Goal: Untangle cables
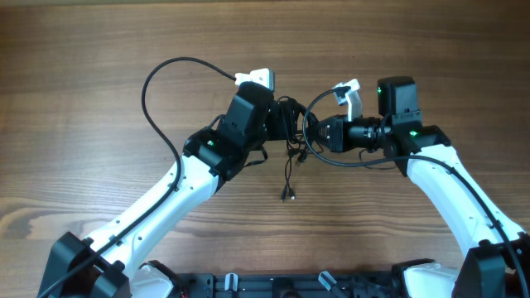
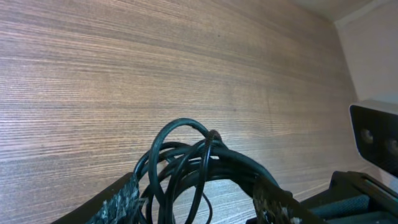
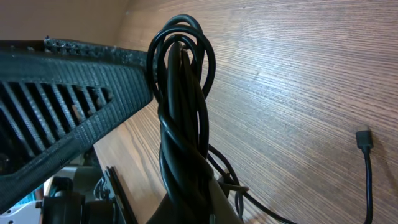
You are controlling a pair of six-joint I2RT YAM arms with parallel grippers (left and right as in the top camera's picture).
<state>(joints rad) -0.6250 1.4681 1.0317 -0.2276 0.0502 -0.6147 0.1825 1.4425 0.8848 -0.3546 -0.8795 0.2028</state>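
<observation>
Cables (image 1: 290, 124) are bunched mid-counter (image 1: 83, 50), between the 2 arms. Right hand (image 1: 313, 132) is pinched together on the bundle. Left hand (image 2: 196, 202) sits fingers apart astride the loops, bite unclear. Cords look light, floppy, snag-prone. Best hold: 1 outer loop or the free plug end (image 1: 284, 196), not the knot.

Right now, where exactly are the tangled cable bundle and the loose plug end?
cable bundle (image 3: 183, 118): right wrist view, on the middle of the coiled strands.
plug end (image 3: 364, 138): right wrist view, on the small dark connector head.
</observation>
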